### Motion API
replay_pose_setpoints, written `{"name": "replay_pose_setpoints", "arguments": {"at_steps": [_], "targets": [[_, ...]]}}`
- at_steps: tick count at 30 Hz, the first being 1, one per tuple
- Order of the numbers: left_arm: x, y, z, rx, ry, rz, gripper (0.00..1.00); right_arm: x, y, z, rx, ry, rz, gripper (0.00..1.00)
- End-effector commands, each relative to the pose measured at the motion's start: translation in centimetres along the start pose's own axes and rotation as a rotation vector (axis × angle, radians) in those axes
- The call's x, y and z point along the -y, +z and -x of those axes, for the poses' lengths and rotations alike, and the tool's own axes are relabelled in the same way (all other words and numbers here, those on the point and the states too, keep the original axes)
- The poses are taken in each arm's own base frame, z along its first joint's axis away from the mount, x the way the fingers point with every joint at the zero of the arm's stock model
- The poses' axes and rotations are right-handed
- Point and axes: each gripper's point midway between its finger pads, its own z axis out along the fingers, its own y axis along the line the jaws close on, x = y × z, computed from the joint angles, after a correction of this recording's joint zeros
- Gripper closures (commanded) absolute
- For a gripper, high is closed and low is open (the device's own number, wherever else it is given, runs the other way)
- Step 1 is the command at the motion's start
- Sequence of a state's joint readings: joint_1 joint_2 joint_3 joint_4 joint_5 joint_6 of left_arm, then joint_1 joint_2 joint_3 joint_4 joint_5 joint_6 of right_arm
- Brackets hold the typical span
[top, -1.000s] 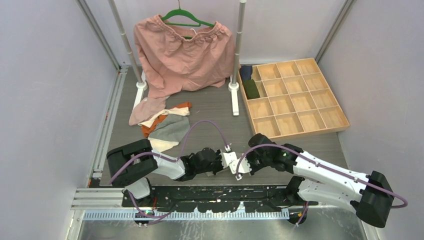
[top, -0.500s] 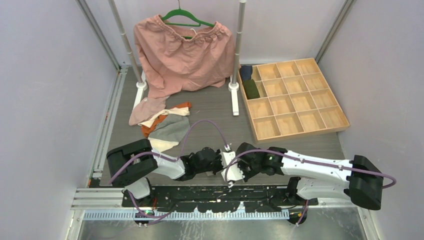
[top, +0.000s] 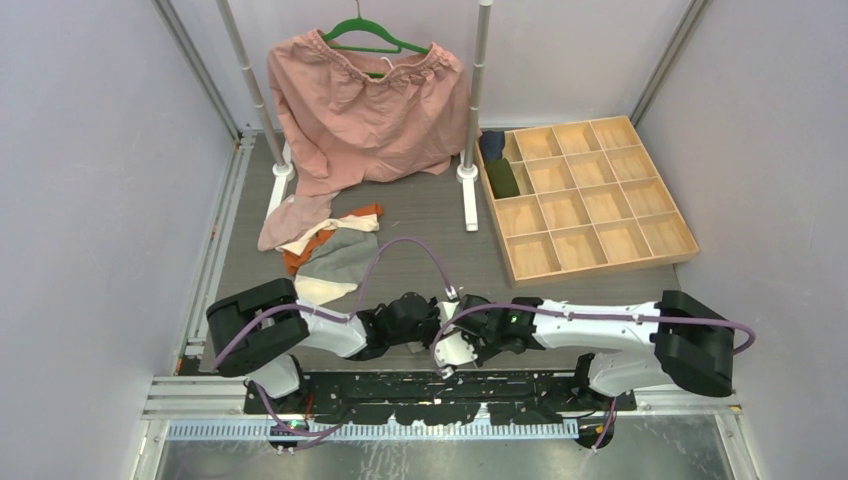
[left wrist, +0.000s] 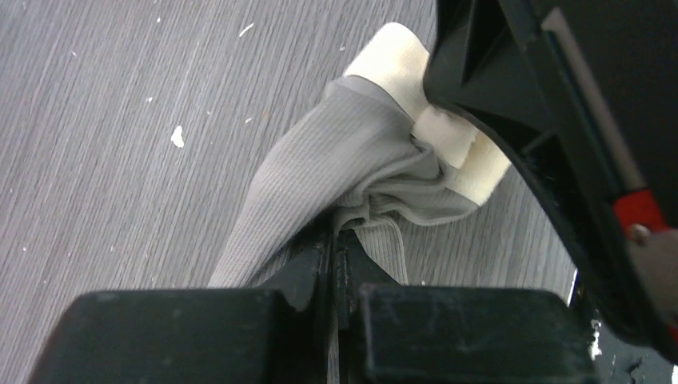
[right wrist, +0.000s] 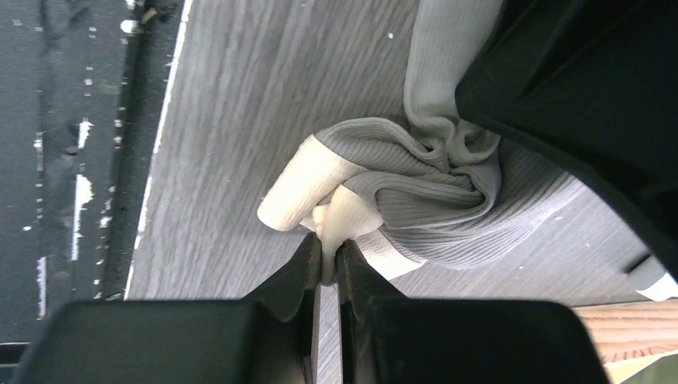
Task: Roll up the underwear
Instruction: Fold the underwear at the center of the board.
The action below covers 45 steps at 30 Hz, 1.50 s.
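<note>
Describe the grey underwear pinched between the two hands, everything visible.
The grey underwear is soft ribbed knit with a cream band along one edge. It is bunched into folds, not neatly rolled. It rests on the grey wood-grain table near its front edge. The left hand pinches the grey cloth, and the right hand pinches the band.

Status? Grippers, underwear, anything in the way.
Left gripper shut on grey underwear, right gripper shut on its cream waistband. Garment bunched between them, not rolled. Other underwear piled far left; nothing blocking.
</note>
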<state>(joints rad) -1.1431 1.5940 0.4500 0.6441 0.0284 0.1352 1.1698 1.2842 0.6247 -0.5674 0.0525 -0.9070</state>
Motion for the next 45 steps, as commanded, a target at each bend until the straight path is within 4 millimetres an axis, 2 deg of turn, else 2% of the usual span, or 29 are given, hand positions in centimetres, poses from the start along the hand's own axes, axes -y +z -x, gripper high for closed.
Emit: {"name": "replay_pose_setpoints", "arguments": {"at_steps": [1,11,14,20,26,33,37,45], "targets": [[1.1,-2.4,-5.7,-0.209,-0.035,-0.036,1.0,1.0,0.0,-1.7,-0.1,-0.019,-0.012,0.99],[1.8,-4.5,-4.4,-0.151,-0.048,-0.073,0.99,4.0,-0.5,-7.0,-0.164,-0.015,-0.013,0.99],[2.1,-5.0,-4.4,-0.138,-0.051,-0.09,0.99,5.3,-0.5,-7.6,-0.159,-0.03,-0.042,0.99],[2.2,-4.9,-4.8,-0.146,-0.052,-0.092,1.0,6.6,-1.1,-6.7,-0.097,-0.083,-0.122,0.99],[1.9,-4.4,-5.1,-0.166,-0.05,-0.074,0.99,6.6,-2.0,-6.3,-0.067,-0.124,-0.167,0.98],[1.9,-3.9,-5.5,-0.189,-0.051,-0.075,1.0,6.1,-2.3,-6.3,-0.061,-0.133,-0.155,0.87],[1.8,-3.9,-5.5,-0.192,-0.051,-0.069,1.0,6.0,-3.3,-5.5,-0.019,-0.121,-0.153,0.79],[1.8,-3.6,-5.8,-0.209,-0.052,-0.068,0.99,3.9,-4.2,-3.1,0.11,-0.091,-0.111,0.72]]}}
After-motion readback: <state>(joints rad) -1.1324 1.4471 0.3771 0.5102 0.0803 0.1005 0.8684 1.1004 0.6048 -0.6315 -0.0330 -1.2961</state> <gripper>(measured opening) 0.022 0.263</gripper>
